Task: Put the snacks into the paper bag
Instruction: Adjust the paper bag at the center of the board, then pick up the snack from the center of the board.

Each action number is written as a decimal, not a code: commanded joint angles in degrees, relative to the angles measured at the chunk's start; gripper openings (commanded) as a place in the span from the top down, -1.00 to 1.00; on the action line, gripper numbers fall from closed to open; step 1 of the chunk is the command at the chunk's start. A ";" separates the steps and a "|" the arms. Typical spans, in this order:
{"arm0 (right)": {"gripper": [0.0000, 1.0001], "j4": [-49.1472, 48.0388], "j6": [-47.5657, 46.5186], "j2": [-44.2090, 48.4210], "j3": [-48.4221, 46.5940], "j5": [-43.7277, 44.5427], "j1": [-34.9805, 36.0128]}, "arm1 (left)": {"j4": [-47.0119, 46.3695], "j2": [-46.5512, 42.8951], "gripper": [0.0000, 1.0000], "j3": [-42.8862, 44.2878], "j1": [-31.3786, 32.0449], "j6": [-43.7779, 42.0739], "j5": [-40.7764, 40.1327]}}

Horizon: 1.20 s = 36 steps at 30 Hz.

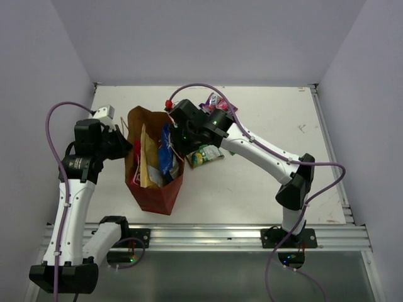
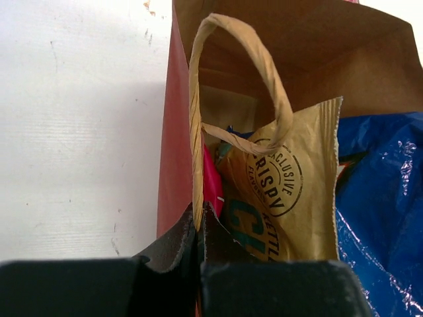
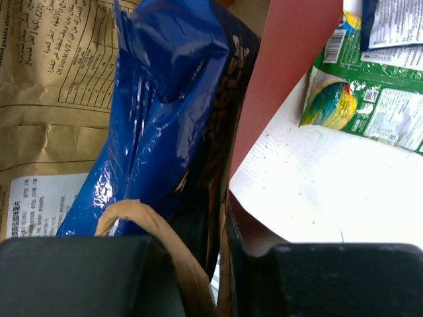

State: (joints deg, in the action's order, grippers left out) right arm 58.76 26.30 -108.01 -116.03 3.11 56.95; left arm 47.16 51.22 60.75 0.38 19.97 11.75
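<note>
One hold: left pincer (image 2: 198, 228) clamps a rim of the paper bag (image 1: 155, 192); right pincer is opening at the opposite rim. Just right of the bag lies a green packet (image 1: 205, 155), probably light, crinkly and slippery; you should pinch its sealed edge.

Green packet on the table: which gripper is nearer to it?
Right. The right gripper is opening at the paper bag rim beside the green packet; the left gripper clamps the opposite rim, the bag lying between it and the packet.
</note>
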 commanded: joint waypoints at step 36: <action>-0.93 -28.52 -0.56 33.21 42.01 2.51 -21.17 | -12.26 -4.20 -1.00 12.45 -0.29 -0.72 -13.05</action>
State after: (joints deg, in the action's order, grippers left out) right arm 36.58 24.25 -76.42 -75.72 8.69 38.15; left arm 40.95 48.99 69.28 0.38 19.94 2.37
